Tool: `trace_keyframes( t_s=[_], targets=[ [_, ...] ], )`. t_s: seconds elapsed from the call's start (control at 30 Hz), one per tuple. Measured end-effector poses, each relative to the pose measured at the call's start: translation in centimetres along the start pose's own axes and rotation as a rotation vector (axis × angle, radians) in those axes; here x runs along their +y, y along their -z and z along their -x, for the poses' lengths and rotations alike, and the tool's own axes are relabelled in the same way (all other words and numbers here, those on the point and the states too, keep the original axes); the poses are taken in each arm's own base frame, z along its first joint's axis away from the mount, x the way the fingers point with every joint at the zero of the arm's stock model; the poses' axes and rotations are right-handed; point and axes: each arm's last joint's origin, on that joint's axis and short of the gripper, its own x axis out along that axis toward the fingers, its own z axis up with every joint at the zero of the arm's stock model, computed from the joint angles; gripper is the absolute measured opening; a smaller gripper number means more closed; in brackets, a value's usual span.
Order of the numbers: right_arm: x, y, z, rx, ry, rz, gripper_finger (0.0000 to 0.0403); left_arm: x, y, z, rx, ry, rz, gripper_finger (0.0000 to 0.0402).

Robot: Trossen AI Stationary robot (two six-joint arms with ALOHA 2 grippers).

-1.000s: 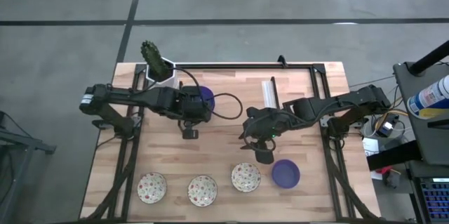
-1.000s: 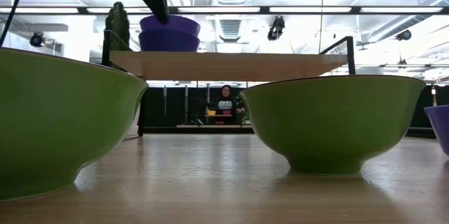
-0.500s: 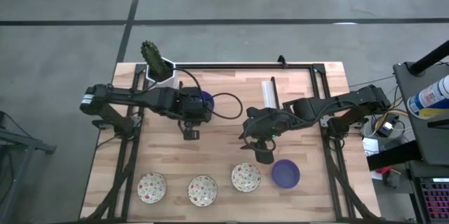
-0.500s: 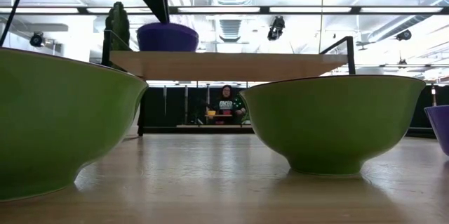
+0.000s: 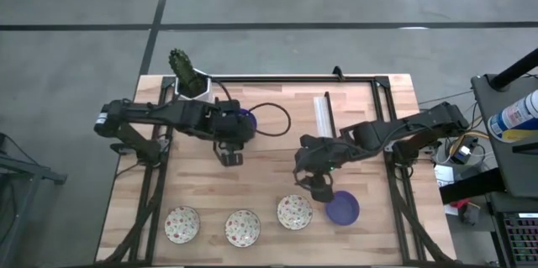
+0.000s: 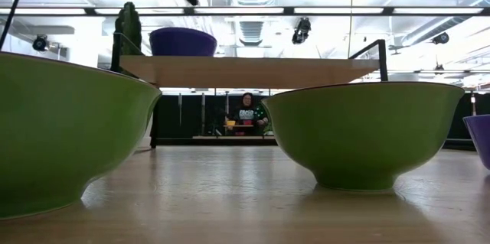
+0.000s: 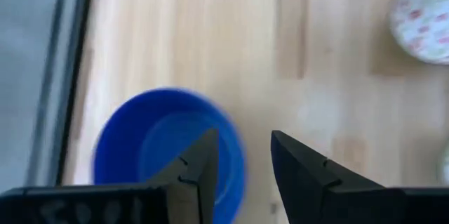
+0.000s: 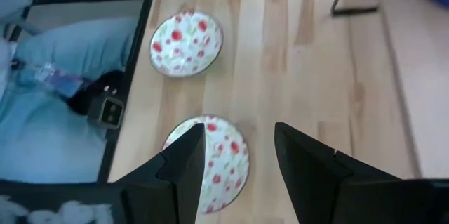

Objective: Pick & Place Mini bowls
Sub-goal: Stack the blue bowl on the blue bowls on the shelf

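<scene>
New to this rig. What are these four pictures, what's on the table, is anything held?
Two dark robot arms work at a wooden table. One camera looks straight down, one sits at table-top height, and one rides on each wrist.

In the overhead view, the left gripper hovers beside a blue bowl near the potted cactus. Its wrist view shows that bowl below open jaws, not gripped.

The right gripper hangs over the front row, jaws open and empty: three speckled bowls, then another blue bowl.

The big green shapes in the low view look like bowl outsides seen very close. Nothing is held.
</scene>
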Motion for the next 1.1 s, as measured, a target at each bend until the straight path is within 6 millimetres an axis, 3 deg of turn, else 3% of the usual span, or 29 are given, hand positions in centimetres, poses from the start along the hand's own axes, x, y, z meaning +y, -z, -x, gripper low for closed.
trace_keyframes(
  t_s=[0.3, 0.7, 1.1],
  targets=[
    [2.1, 1.8, 0.0, 0.122, 0.004, -0.115, 0.0160, -2.4, -0.5, 0.8, -0.094, 0.087, -0.042, 0.0126],
    [5.6, 8.5, -2.8, 0.311, 0.093, -0.284, 0.0155, -7.6, 0.3, 0.6, -0.194, 0.201, -0.091, 0.0126],
    [7.5, 13.8, -5.0, 0.366, 0.086, -0.277, 0.0139, -8.8, 1.0, -0.6, -0.188, 0.218, -0.072, 0.0126]
  ],
)
